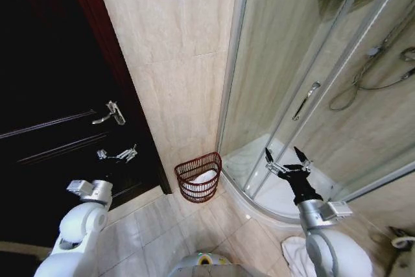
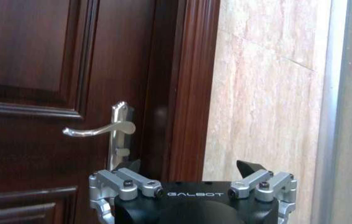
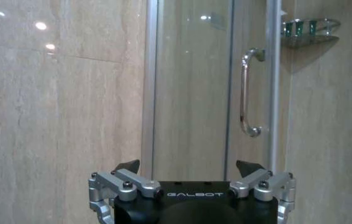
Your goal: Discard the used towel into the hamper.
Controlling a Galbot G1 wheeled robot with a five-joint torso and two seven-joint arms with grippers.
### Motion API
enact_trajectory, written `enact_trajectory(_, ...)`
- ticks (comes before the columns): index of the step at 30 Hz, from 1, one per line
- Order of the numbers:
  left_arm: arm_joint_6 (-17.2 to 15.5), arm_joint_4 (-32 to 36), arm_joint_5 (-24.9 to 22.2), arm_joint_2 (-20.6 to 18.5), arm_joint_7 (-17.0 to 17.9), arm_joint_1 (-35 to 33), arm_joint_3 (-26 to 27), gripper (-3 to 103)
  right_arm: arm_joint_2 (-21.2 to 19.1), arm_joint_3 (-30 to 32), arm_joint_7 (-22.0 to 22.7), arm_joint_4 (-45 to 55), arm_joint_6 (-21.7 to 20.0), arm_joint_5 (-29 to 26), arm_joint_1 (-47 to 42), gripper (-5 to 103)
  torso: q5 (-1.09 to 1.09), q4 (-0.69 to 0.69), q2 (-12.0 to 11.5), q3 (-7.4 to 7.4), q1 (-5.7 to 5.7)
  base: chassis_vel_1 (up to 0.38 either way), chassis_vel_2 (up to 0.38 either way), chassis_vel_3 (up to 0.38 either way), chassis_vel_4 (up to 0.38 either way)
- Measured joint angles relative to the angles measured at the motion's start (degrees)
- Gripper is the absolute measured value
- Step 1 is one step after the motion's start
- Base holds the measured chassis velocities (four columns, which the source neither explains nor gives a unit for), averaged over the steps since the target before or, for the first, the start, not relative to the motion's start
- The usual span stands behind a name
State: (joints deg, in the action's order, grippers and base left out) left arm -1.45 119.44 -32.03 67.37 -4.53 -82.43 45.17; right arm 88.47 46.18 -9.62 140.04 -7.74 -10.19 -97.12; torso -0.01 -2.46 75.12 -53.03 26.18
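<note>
The hamper [image 1: 198, 177] is standing on the floor against the tiled wall, a white towel [image 1: 203, 178] lying inside it. The right gripper [image 1: 285, 158] is hovering right of the hamper, jaws apart and empty. The left gripper [image 2: 188, 167] is facing the door [image 2: 51, 93], jaws apart and empty.

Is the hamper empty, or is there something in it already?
Not empty: the hamper stands upright by the wall with white cloth showing inside it.

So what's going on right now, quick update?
Both tools open, empty: left tool by the dark door, right tool before the shower glass. Hamper at the wall, white cloth inside. White towel on floor by right arm.
</note>
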Motion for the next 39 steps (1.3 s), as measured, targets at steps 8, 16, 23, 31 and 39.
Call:
enact_trajectory(8,0.94,-0.14,0.02,-0.02,-0.30,-0.57,-0.12,100,0.30,0.13,0.07,0.04,0.12,0.28,-0.32,100,0.00,-0.01,0.01,0.01,-0.04,0.130,-0.146,-0.149,0.138)
enact_trajectory(16,1.02,0.54,0.00,-0.23,-0.34,-0.41,0.04,100,0.52,-0.01,0.07,0.00,0.56,0.54,-0.25,100,0.02,0.00,0.01,0.01,-0.04,0.160,-0.153,-0.150,0.139)
enact_trajectory(23,1.00,0.94,0.06,-0.01,-0.59,-0.30,-0.19,100,0.66,-0.05,0.40,-0.76,2.75,0.27,0.28,100,0.01,-0.01,0.02,0.02,-0.06,0.095,-0.109,-0.105,0.100)
enact_trajectory(31,0.96,1.20,0.08,0.11,-0.65,-0.48,0.01,100,0.49,0.36,0.31,-0.39,1.64,0.47,-0.18,100,0.01,0.00,-0.02,0.00,0.01,0.005,-0.006,-0.006,0.006)
enact_trajectory(39,0.92,1.48,0.17,0.61,-0.69,-0.42,0.03,100,0.35,0.64,0.17,0.16,0.08,0.75,-0.61,100,0.00,0.00,-0.01,0.01,-0.03,-0.001,-0.005,0.003,0.008)
